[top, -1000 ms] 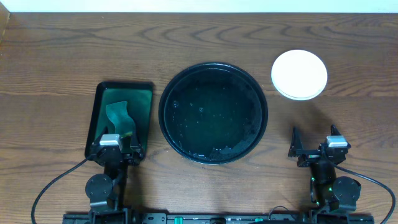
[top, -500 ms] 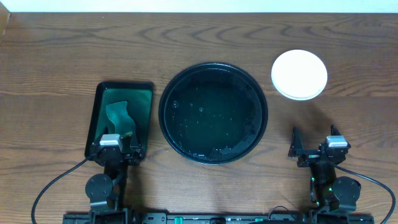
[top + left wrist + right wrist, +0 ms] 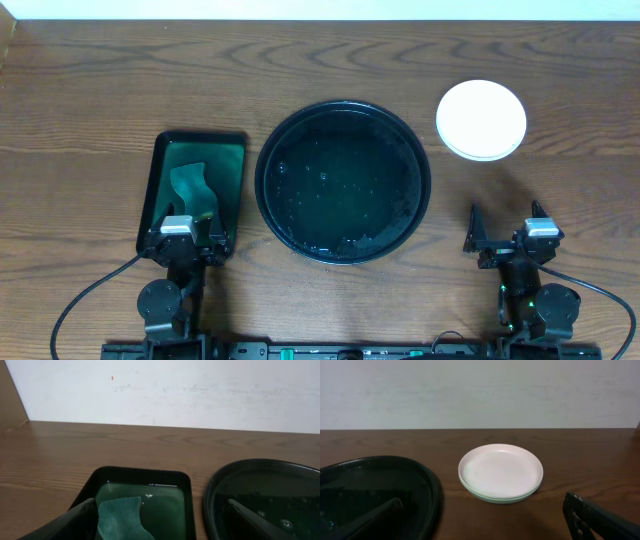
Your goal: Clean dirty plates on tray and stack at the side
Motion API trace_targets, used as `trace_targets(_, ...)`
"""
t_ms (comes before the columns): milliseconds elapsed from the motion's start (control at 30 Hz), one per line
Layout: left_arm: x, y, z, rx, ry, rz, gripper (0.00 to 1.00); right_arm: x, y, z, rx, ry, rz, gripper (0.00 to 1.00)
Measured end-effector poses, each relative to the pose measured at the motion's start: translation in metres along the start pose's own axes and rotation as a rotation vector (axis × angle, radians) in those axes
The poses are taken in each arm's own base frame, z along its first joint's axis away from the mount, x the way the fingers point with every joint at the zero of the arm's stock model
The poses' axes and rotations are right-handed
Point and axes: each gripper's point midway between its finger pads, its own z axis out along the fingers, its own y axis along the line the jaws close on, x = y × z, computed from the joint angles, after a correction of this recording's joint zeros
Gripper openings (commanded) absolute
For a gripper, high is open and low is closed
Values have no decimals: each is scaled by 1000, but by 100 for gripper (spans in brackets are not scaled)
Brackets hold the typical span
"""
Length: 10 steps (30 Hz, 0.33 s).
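The plates (image 3: pixel 481 120) lie stacked on the table at the far right, white on top with a pale mint edge; the stack also shows in the right wrist view (image 3: pixel 500 472). The round black tray (image 3: pixel 343 181) sits mid-table with water drops and no plate on it; its rim shows in the left wrist view (image 3: pixel 260 495) and the right wrist view (image 3: pixel 375 490). My left gripper (image 3: pixel 185 240) is open and empty at the near end of the green tray. My right gripper (image 3: pixel 510 235) is open and empty, near the table front, below the stack.
A rectangular dark-green tray (image 3: pixel 194 185) lies left of the black tray, with a teal cloth (image 3: pixel 190 185) in it; the cloth shows in the left wrist view (image 3: pixel 122 519). A pale wall stands behind the table's far edge.
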Motion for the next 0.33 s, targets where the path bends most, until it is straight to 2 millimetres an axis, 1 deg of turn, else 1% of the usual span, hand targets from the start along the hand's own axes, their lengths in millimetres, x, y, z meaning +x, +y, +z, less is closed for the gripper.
trace_targets(333, 0, 0, 0, 0, 0, 0, 80, 0, 0, 0, 0, 0, 0, 99)
